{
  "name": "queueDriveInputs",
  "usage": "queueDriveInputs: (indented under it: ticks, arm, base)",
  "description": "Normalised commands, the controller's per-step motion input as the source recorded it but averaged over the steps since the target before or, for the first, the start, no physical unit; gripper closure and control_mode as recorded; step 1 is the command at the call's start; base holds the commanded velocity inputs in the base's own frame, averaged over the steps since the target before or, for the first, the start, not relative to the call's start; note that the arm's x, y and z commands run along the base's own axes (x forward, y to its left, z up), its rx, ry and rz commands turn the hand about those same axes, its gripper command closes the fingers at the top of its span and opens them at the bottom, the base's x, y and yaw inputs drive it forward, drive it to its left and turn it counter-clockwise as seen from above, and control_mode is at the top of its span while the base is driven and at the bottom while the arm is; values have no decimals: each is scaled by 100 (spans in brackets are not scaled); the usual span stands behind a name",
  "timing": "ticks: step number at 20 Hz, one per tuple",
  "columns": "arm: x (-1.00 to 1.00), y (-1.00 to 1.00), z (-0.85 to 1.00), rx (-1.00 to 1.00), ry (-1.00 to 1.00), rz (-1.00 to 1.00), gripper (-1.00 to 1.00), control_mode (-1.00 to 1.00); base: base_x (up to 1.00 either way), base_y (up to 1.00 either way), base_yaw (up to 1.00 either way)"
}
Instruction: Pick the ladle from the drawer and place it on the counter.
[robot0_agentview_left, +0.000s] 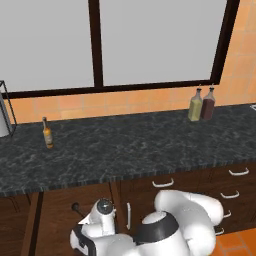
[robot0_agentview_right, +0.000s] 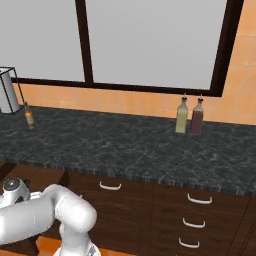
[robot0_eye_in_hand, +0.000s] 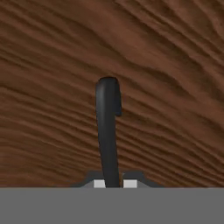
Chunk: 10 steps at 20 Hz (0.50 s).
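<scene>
A: Where is the ladle (robot0_eye_in_hand: 107, 131) sitting against the gripper (robot0_eye_in_hand: 113, 183)?

B: In the hand view the black handle is rising straight up from between the two fingertips (robot0_eye_in_hand: 99, 183), with its hooked end curving over at the top. The fingertips are pressing in on either side of the handle, so the gripper is clamping the ladle.

A: And what is lying behind it?

B: Brown wood grain is running across the whole background; I cannot tell whether that is the drawer floor or a cabinet front.

A: Is the ladle showing from the base cameras?

B: In the left base view a thin dark stick with a small round end (robot0_agentview_left: 76, 207) is poking up just left of the wrist, low down in front of the dark cabinets. That seems to be the ladle, though it is small.

A: Where is the arm hanging?

B: It is folding low, below the front edge of the tabletop (robot0_agentview_left: 130, 150). In the right base view the arm is bending at the lower left, under the tabletop edge.

A: What is standing on the tabletop?

B: A small amber bottle (robot0_agentview_left: 47, 133) is standing near the left end, well apart from two taller bottles (robot0_agentview_left: 201, 104) that are standing just beside each other at the back right, under the window (robot0_agentview_left: 95, 42). A wire-framed thing (robot0_agentview_left: 5, 110) is sitting at the far left edge.

A: And the cabinets?

B: Narrow dark drawers with white handles (robot0_agentview_right: 199, 199) are stacking up on the right below the tabletop.
</scene>
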Motion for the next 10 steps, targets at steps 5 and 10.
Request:
queueDriveInputs:
  ticks: [5, 10]
  arm:
    - [-66, 18, 77, -17, 0, 6, 100, -100]
    - [-44, 31, 100, -7, -6, 8, 100, -100]
  base:
    - [0, 0, 0]
    - [0, 0, 0]
